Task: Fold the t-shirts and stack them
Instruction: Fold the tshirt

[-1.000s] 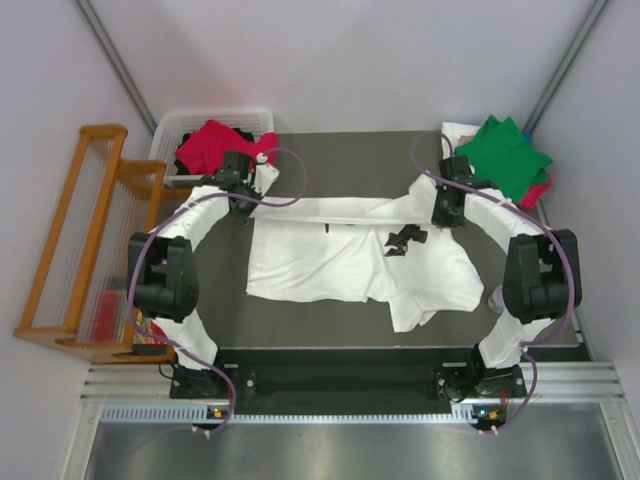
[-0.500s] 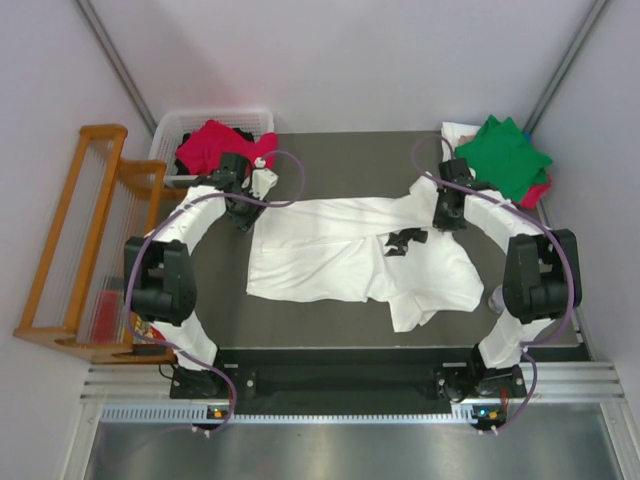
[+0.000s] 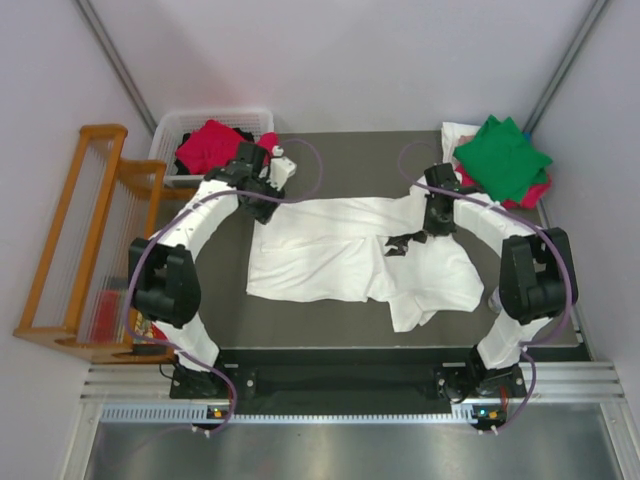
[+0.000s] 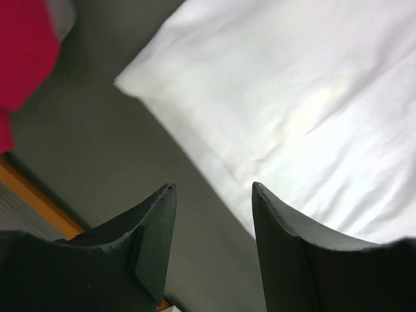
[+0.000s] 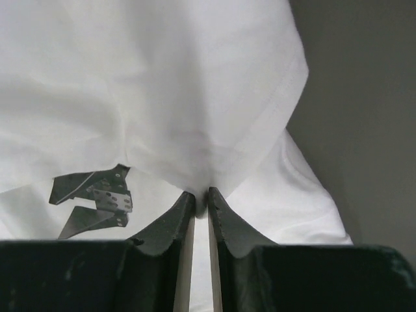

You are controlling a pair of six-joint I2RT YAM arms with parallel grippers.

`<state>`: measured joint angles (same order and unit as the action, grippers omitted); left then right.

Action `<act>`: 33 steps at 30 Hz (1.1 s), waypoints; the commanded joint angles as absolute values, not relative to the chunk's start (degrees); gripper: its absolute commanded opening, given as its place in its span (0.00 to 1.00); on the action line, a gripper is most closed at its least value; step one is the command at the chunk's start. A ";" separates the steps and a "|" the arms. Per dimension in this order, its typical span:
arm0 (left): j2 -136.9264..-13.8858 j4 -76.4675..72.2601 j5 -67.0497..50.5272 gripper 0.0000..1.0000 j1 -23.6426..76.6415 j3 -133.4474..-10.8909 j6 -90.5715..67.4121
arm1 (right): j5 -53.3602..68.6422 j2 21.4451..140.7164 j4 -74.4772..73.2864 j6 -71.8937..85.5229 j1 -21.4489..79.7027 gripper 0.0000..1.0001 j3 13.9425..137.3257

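Note:
A large white t-shirt lies spread on the dark table, its far edge folded over towards the middle. Its black chest print shows near the right side. My left gripper hangs open over bare table beside the shirt's far-left corner, with nothing between its fingers. My right gripper pinches a fold of the white t-shirt between its nearly closed tips, next to the print. A green t-shirt lies folded at the back right on a crimson one.
A white slotted basket at the back left holds a crumpled crimson shirt, also seen as crimson cloth in the left wrist view. A wooden rack stands left of the table. Grey walls close in behind.
The taut far edge of the white shirt has dropped onto the shirt. My left gripper let go, opened and rose slightly, moving right. The right gripper shifted slightly left.

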<state>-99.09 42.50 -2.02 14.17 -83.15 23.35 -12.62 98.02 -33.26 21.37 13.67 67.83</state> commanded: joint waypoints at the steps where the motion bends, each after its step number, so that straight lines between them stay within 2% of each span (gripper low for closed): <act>1: -96.50 40.70 -1.50 0.56 21.52 -82.71 19.25 | -15.12 99.23 -33.66 22.94 15.47 0.16 67.94; 3: -97.38 39.99 -2.63 0.56 22.15 -83.14 17.58 | -16.17 99.32 -34.10 23.38 15.56 0.27 67.77; 4: -97.99 39.82 -3.42 0.56 22.24 -84.19 17.06 | -16.43 98.97 -34.19 23.81 15.47 0.44 67.76; 8: -103.17 39.29 -2.55 0.55 22.50 -85.60 16.35 | -18.01 97.48 -36.03 24.70 15.47 0.65 68.81; 10: -104.50 38.32 -1.76 0.54 22.85 -85.78 16.43 | -18.63 96.68 -36.74 24.96 15.47 0.72 70.31; 15: -106.96 35.08 -0.53 0.53 22.68 -85.08 16.87 | -21.97 96.32 -36.74 24.44 13.46 0.74 76.71; 21: -110.91 32.52 2.54 0.52 22.33 -84.55 17.93 | -19.17 103.71 -38.32 23.82 7.65 0.74 85.07; 33: -114.25 29.71 2.55 0.51 21.01 -85.77 18.89 | -16.61 109.51 -34.28 23.11 4.83 0.69 80.95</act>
